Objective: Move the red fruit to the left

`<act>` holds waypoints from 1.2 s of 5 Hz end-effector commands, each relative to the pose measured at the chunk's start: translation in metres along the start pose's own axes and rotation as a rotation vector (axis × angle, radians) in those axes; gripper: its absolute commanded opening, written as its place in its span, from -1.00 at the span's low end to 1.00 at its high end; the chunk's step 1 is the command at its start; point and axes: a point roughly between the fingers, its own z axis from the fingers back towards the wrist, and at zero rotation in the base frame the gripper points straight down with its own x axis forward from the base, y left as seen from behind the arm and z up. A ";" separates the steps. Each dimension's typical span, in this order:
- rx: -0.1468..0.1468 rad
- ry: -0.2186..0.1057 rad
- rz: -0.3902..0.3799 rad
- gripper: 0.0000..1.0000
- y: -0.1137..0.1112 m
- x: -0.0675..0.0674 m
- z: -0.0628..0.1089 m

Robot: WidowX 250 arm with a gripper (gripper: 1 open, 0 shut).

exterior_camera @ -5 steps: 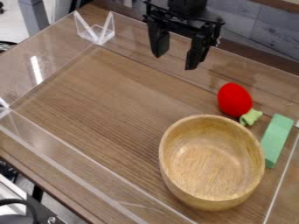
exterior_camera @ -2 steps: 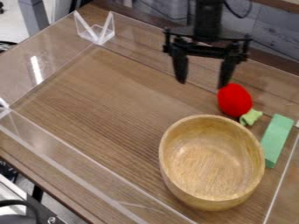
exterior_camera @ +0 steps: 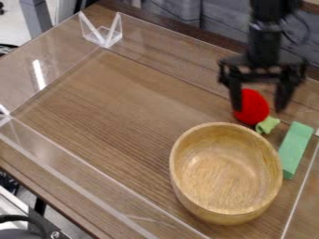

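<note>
You're looking at a black arm (exterior_camera: 266,33) ending in a black gripper (exterior_camera: 262,95) with two slim, dark fingers (exterior_camera: 232,89).

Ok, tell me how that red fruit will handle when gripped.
The red fruit looks glossy and rounded, so it may slip between the fingers or roll if nudged. It is small beside the wooden bowl, so it is probably light.

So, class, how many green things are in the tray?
2: a green block by the right wall, right of the bowl, and the fruit's leafy cap just above the block. None seems hidden.
</note>
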 end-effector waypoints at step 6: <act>-0.077 -0.139 0.124 1.00 -0.014 0.023 0.019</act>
